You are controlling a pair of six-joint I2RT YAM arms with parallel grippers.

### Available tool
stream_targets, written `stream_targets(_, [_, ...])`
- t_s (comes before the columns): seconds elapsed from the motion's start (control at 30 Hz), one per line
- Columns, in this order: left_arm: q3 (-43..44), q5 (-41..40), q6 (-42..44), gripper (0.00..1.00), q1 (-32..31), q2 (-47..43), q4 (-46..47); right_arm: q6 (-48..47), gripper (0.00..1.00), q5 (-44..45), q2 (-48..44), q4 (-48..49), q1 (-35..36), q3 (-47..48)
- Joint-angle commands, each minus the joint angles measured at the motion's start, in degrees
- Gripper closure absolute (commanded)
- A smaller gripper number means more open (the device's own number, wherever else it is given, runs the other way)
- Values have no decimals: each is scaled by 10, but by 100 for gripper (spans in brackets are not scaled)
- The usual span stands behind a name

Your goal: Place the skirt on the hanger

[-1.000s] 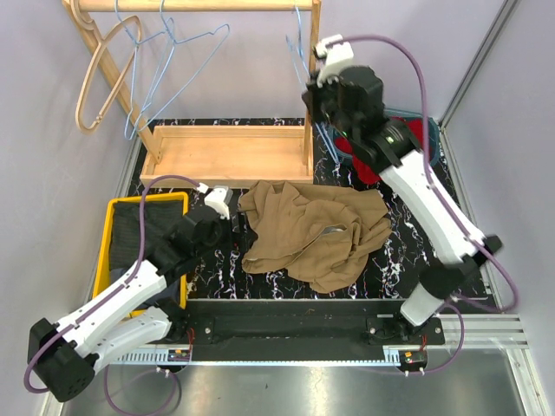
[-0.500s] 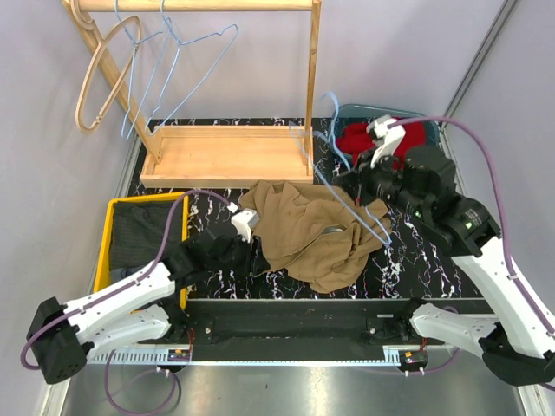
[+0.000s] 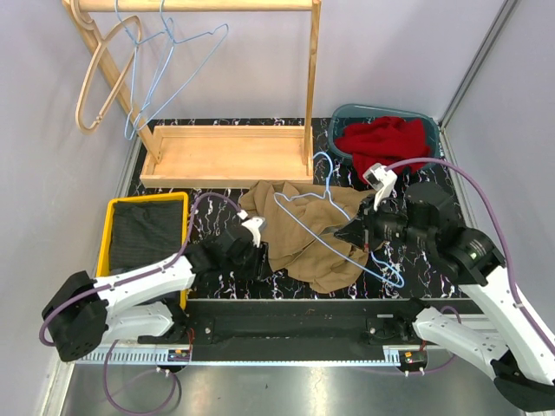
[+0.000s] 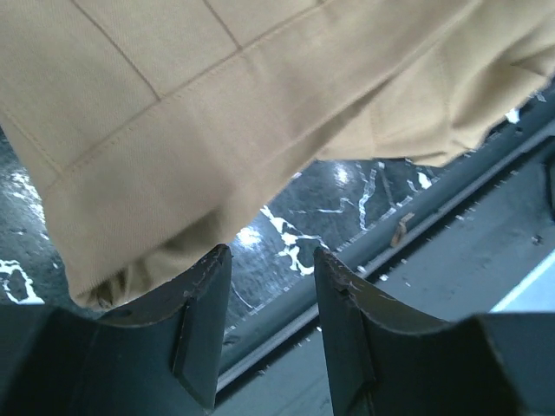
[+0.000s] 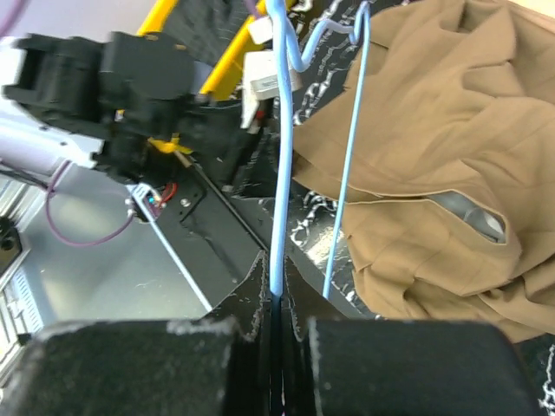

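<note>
The tan skirt [image 3: 312,227] lies crumpled in the middle of the black marble table. My right gripper [image 3: 354,234] is shut on a light-blue wire hanger [image 3: 299,224] and holds it tilted high above the skirt. In the right wrist view the gripper [image 5: 277,290] pinches the hanger wire [image 5: 277,173], with the skirt [image 5: 434,156] below to the right. My left gripper [image 3: 260,253] is open at the skirt's near-left edge. In the left wrist view the gripper [image 4: 264,299] is empty, with the skirt's hem [image 4: 217,113] just beyond the fingertips.
A wooden rack [image 3: 225,156] stands at the back with two blue wire hangers [image 3: 165,61] and a wooden hanger [image 3: 100,78] on its rail. A yellow bin [image 3: 111,227] of dark cloth sits at the left. A teal tub [image 3: 347,117] with red cloth is at the back right.
My right arm has come down from the rack with the blue hanger to above the skirt. My left gripper has moved right to the skirt's edge.
</note>
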Motion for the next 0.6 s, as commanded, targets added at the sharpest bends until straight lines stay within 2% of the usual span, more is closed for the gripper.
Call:
stream_targets(0.0, [7,-102,-9,55,-3,15,44,3,100,-55,-14,-13,1,5])
stream_targets(0.07, [19,-165,-10,55,-3,12,47,-5,100,-69,-20,-24,1,4])
stream_targets(0.17, [37,-201,0,55,-3,7,57,-19,100,-110,-28,-50,1,2])
stream_targets(0.43, [72,-244,22,55,4,85,67,-25,100,-151,-44,-82,1,-14])
stream_targets(0.57, [80,-246,22,55,18,121,87,-37,100,-129,-40,-97,1,-20])
